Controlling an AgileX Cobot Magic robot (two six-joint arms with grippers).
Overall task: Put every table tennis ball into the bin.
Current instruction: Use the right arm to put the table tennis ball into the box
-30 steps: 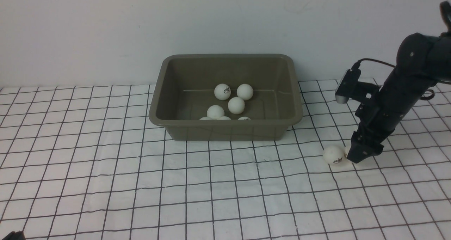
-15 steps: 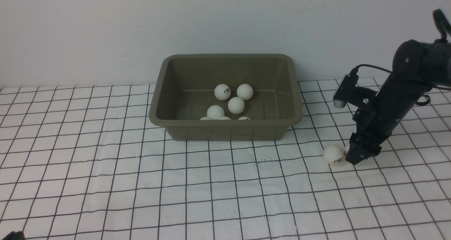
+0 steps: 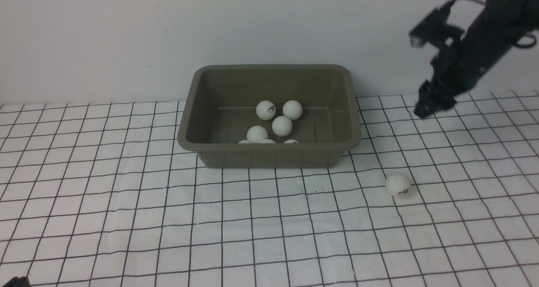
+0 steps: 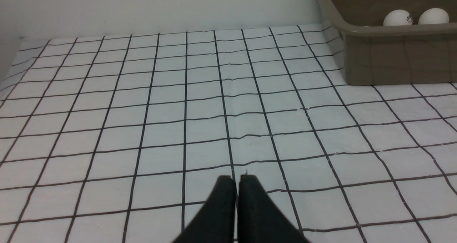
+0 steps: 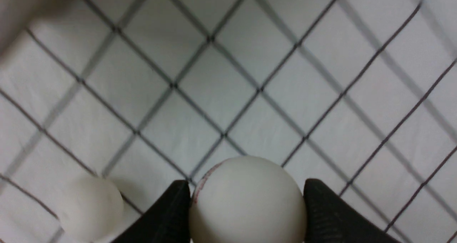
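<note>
Bearing an unreadable dark logo, floor ball (image 3: 398,184) rests alone

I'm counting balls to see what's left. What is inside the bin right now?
In the bin, four white balls show fully on the floor. Three more peek over the near wall, which hides the floor behind it, so others may lie unseen.

The white, black-gridded cloth on the desk (image 3: 126,219) lies bare across the left half and lower part of the front view, leaving wide passage. At centre stands the rectangular olive-brown plastic bin (image 3: 269,154), its flared rim and sloping walls blocking low passes; its top is open, with small white plastic balls (image 3: 282,126) on the floor. One loose white ball (image 3: 398,184) sits lower right.
</note>
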